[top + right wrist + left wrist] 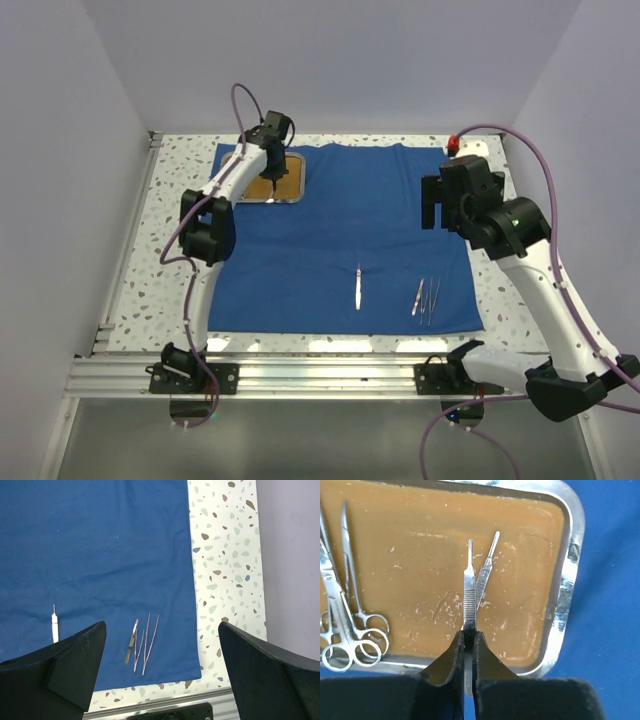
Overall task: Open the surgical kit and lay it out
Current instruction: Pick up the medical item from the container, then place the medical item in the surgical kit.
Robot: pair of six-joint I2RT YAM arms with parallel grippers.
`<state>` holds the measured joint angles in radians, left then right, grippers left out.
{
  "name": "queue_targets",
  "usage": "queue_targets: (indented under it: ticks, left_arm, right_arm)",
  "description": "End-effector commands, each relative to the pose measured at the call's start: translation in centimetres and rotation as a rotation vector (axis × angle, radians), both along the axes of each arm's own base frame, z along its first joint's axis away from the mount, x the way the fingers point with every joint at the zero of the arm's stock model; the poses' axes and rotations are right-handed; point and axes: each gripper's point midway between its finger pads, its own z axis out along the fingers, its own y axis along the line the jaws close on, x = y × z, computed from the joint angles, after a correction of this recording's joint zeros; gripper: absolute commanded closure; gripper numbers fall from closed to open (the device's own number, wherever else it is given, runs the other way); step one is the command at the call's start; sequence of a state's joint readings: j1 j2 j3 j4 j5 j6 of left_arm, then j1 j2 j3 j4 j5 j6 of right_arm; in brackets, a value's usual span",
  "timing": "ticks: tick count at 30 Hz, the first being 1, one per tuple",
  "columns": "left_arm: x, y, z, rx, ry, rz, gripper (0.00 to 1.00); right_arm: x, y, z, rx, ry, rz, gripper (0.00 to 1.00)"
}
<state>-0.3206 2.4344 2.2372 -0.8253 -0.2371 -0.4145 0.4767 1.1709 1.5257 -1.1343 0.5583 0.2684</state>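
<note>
Steel scalpel [469, 597] between left jaws

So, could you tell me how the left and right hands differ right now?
The left hand is shut on a scalpel; the right hand is open, holding nothing. The left hand is at the tray; the right hand hangs above the blue cloth's right side. Both are black.

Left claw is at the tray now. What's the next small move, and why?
Probably lift the left claw straight up. It looks shut on the flat silver scalpel, which lies in the steel tray with the orange-brown base, a second silver scalpel angled against it; a vertical lift should avoid dragging that one.
</note>
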Motion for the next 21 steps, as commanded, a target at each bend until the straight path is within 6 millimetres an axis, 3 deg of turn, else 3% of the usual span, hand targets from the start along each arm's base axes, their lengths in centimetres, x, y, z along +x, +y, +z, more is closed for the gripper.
queue_targets:
  ticks: [1,3,6,11,14,15,17,18,20,21]
  left_arm:
    - [0.7,0.2,8.1,-0.073,-0.138,0.03,0.98]
    - [-0.1,0.4,9.7,-0.081,-0.144,0.035,0.99]
    - [-1.8,0.4,10.6,-0.092,-0.125,0.041,1.0]
    - [-6.4,-1.1,9.9,-0.086,-0.053,0.024,1.0]
    - [-10.8,-5.2,8.8,-0.1,-0.004,-0.028,1.0]
    - [-13.7,-7.5,7.6,-0.131,0.043,-0.049,1.0]
    - [-16.4,-11.1,7.4,-0.267,0.07,-0.056,1.0]
    - [-19.4,-12.8,4.9,-0.271,0.131,-0.095,1.0]
    - [-21.2,-15.3,4.0,-0.31,0.126,-0.112,1.0]
    - [-23.6,-16.9,2.7,-0.306,0.157,-0.131,1.0]
  right_arm:
    - [-0.2,-0.1,0.9,0.026,-0.049,0.004,0.01]
    - [-0.4,0.0,0.8,0.035,-0.053,0.011,0.01]
    - [-0.5,0.2,0.8,0.045,-0.059,0.024,0.01]
    - [-1.1,0.8,0.5,0.091,-0.066,0.058,0.01]
    - [-1.5,1.2,0.4,0.126,-0.071,0.074,0.01]
    - [-1.6,1.3,0.1,0.136,-0.065,0.078,0.01]
    - [-2.1,1.8,-0.3,0.17,-0.055,0.093,0.01]
    - [-2.2,2.0,-0.4,0.18,-0.052,0.099,0.01]
    - [-2.6,2.2,-0.7,0.201,-0.043,0.104,0.01]
    - [-3.1,2.4,-0.8,0.217,-0.039,0.115,0.02]
